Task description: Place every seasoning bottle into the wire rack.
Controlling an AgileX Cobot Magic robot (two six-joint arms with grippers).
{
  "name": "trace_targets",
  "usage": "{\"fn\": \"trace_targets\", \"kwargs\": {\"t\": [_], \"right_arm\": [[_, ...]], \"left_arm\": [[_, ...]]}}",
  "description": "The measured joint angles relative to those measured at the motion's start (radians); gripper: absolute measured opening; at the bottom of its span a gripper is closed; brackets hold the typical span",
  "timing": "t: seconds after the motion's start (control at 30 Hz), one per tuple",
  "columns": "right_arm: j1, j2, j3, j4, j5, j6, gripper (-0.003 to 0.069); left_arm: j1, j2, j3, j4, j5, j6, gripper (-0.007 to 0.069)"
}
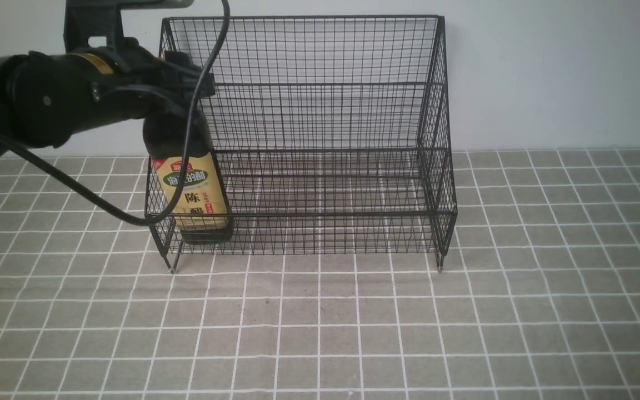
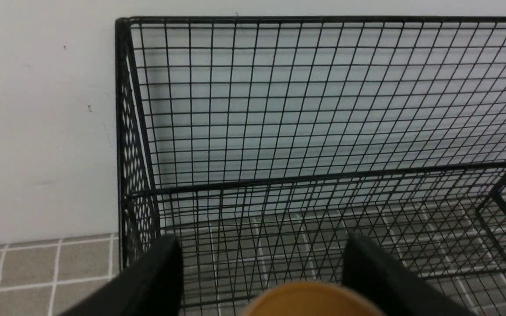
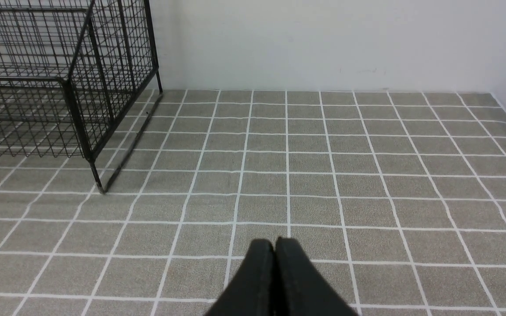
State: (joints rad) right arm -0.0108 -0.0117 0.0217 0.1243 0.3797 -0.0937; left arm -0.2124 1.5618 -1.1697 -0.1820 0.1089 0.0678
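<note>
Front view has the left arm [image 1: 31,100] reaching in over the left edge of the counter [image 1: 464,333] toward the far edge. A black cable [image 1: 103,205] loops down from it and crosses in front of the bottle [image 1: 192,194]. The left gripper [image 1: 184,78] sits over the bottle's top and hides the neck. In the left wrist view its two fingers [image 2: 156,281] stand apart on either side of the gold cap [image 2: 310,300], with a gap showing beside the cap. The neck lies below that picture, so I cannot tell whether the gripper pinches the bottle or stands spread. The bottle is inside the rack [image 1: 325,84], at the left end of the low front tier. It is just inside the left side mesh and behind the short front mesh, with its tan label [image 1: 189,189] facing the near edge and its top leaning a little left. Whether its base rests on the tier is unclear. The rack stands at the counter's far edge against the white wall [image 1: 548,72], left of centre, on short legs. Further right, the right wrist view shows the right gripper [image 3: 275,245] with its fingers pressed together, holding nothing, above bare tiles and well apart from the rack's right end.
</note>
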Motion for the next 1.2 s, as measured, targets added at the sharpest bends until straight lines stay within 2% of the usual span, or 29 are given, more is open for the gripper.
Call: {"fn": "trace_targets", "kwargs": {"t": [0.1,0.2,0.47,0.57,0.67,0.7,0.73,0.77,0.87,1.2], "right_arm": [[0.0,0.0,0.0,0.0,0.0,0.0,-0.0015],[0.0,0.0,0.0,0.0,0.0,0.0,-0.0015],[0.0,0.0,0.0,0.0,0.0,0.0,-0.0015],[0.0,0.0,0.0,0.0,0.0,0.0,-0.0015],[0.0,0.0,0.0,0.0,0.0,0.0,-0.0015],[0.0,0.0,0.0,0.0,0.0,0.0,-0.0015],[0.0,0.0,0.0,0.0,0.0,0.0,-0.0015],[0.0,0.0,0.0,0.0,0.0,0.0,-0.0015],[0.0,0.0,0.0,0.0,0.0,0.0,-0.0015],[0.0,0.0,0.0,0.0,0.0,0.0,-0.0015]], "left_arm": [[-0.001,-0.026,0.0,0.026,0.052,0.0,0.0537],[-0.001,-0.067,0.0,0.041,0.085,0.001,0.0561],[-0.001,-0.244,0.0,0.045,0.138,0.004,0.0548],[-0.001,-0.307,-0.002,0.045,0.248,0.003,0.0472],[-0.001,-0.399,-0.003,0.048,0.486,0.0,0.0279],[-0.001,-0.411,-0.003,0.048,0.522,0.0,0.0246],[-0.001,-0.442,-0.003,0.049,0.592,0.0,0.018],[-0.001,-0.502,0.01,0.05,0.718,0.0,0.0059],[-0.001,-0.636,0.085,0.031,0.781,0.0,0.0003],[-0.001,-1.095,0.375,0.002,0.74,-0.003,-0.0007]]}}
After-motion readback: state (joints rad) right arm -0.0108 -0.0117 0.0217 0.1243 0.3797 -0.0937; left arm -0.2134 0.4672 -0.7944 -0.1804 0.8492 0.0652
